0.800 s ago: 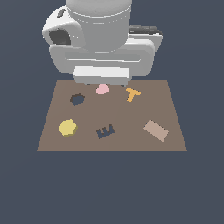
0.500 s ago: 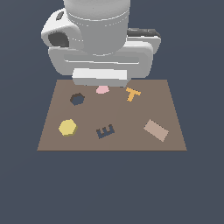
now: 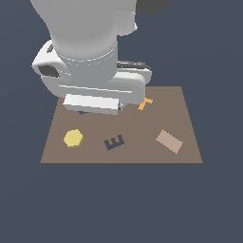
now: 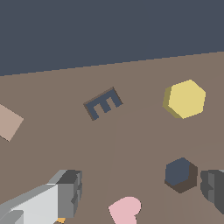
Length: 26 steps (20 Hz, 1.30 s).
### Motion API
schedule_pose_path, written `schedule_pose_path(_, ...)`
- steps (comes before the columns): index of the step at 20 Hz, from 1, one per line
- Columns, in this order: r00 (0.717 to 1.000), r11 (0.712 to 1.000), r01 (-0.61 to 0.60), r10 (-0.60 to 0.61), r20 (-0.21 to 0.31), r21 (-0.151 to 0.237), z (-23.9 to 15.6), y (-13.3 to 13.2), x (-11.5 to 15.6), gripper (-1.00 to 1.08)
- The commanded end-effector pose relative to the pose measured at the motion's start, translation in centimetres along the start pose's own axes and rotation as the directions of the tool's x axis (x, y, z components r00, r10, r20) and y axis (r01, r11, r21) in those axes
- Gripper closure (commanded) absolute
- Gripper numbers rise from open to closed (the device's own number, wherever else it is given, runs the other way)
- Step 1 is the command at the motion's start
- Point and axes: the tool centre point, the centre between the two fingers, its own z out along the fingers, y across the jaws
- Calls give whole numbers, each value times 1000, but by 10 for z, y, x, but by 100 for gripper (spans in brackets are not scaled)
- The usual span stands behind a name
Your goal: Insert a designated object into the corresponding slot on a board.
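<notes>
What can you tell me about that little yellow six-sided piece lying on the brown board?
The yellow hexagonal block is a small, flat, plain pale-yellow solid with six straight sides; its side faces look darker. It lies flat on the brown board, toward the exterior view's left, free of everything else. The dark hexagonal hole sits a little way off and is empty. The tool hovers open above the board and does not touch the block.

Between the spread fingers [image 4: 70,188] of the gripper [image 4: 144,192], open board [image 4: 131,144] is seen. The hexagonal slot [image 4: 180,174] lies just inside one finger, the pink rounded piece [image 4: 125,210] between them. Beyond, the yellow hexagonal block [image 4: 185,99] and E-shaped cutout [image 4: 103,103] are unobstructed.
</notes>
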Motion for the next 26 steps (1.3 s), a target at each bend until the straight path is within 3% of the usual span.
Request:
schedule_pose_path(1,1000,1000,-27,27,0,0,13,13,10,-92)
schedule_pose_path(14,987,987,-162,162,0,2,78,78,56,-92)
schedule_pose_path(26,982,982,-190,190,1,2,91,92,65,-92)
